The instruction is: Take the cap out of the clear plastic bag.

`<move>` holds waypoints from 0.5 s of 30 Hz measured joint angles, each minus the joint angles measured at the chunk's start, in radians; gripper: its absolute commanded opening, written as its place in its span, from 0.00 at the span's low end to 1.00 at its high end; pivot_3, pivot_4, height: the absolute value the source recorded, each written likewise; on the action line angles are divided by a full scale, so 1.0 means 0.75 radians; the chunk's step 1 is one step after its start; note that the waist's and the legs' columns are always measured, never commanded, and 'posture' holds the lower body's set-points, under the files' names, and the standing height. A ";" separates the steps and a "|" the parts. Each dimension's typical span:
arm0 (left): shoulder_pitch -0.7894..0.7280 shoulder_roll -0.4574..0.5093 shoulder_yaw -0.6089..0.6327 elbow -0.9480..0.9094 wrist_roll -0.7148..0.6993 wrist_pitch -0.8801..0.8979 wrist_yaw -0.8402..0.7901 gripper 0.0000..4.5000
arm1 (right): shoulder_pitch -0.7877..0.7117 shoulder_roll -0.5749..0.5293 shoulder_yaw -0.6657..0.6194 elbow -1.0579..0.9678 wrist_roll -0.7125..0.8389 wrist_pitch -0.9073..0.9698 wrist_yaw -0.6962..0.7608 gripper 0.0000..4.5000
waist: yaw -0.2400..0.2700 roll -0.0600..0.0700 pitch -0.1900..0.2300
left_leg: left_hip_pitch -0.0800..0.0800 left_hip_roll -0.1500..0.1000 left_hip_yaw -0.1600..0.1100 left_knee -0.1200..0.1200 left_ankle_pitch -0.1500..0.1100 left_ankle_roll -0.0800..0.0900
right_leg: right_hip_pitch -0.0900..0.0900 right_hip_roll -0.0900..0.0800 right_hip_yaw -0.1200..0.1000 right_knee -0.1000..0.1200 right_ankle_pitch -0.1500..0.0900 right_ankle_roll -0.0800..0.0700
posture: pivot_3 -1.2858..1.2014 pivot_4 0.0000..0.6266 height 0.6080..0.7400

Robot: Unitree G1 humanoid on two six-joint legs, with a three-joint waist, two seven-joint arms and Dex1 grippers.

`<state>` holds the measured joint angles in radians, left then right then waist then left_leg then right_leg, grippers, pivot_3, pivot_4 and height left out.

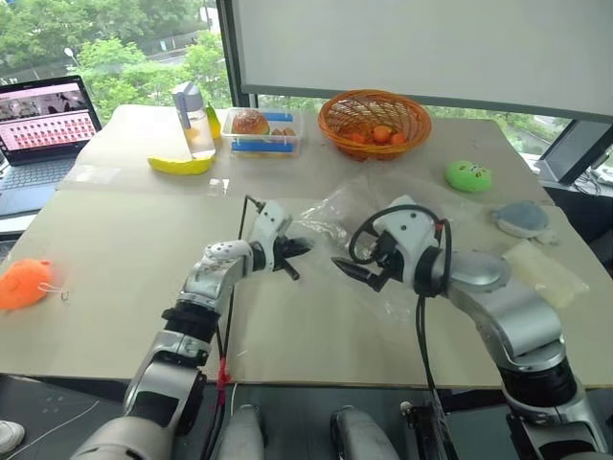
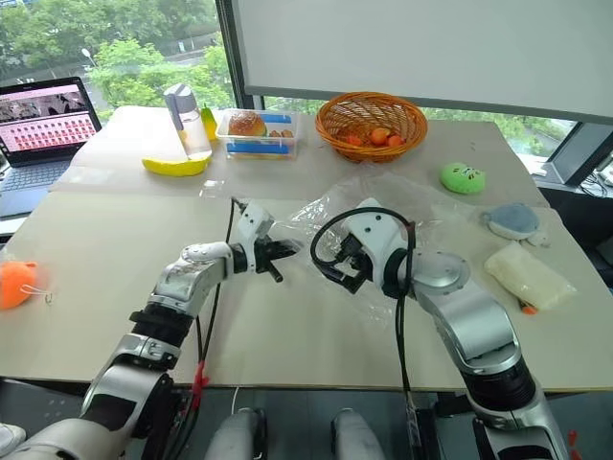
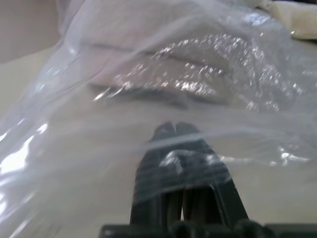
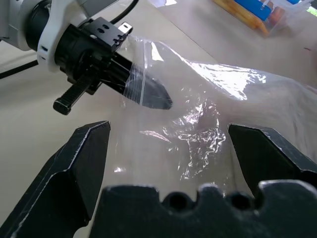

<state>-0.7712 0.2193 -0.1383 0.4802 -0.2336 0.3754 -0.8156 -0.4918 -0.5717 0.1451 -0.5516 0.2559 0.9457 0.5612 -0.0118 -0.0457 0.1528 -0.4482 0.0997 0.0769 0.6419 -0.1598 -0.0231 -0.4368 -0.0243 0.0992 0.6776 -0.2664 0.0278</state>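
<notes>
The left pincer (image 4: 153, 94) is closed tight, with its two black tips pressed together. Its tips poke into the mouth of the clear plastic bag (image 4: 208, 109), so the thin plastic lies over them. The right pincer (image 4: 168, 148) is wide open and holds nothing. It hangs just beside the left one, with the shiny bag between its two fingers. The cap (image 3: 148, 64) lies inside the bag on the worktop (image 1: 124, 240), just past the left pincer's tips.
</notes>
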 measured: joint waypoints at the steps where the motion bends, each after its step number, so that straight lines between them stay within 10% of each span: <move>1: -0.012 -0.021 -0.002 0.015 0.001 -0.010 -0.002 0.02 | 0.000 -0.009 0.003 -0.003 -0.006 -0.004 -0.002 1.00 | 0.001 0.000 0.000 | 0.000 0.000 0.000 0.000 0.000 0.000 | 0.000 0.000 0.000 0.000 0.000 0.000 | 0.52 0.24 0.85; 15: -0.042 -0.062 -0.022 0.063 0.019 -0.043 -0.066 0.02 | 0.029 -0.046 0.113 0.024 -0.104 -0.032 -0.048 1.00 | -0.003 0.000 0.000 | -0.002 -0.001 -0.003 0.000 0.000 0.000 | 0.000 0.000 -0.001 -0.001 0.000 0.000 | 0.52 0.24 0.85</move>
<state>-0.8028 0.1727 -0.1546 0.5277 -0.2197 0.3435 -0.8654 -0.4703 -0.6061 0.2298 -0.5335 0.1779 0.9214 0.5251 -0.0144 -0.0457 0.1528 -0.4494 0.0989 0.0744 0.6419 -0.1597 -0.0230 -0.4370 -0.0243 0.0981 0.6772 -0.2664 0.0280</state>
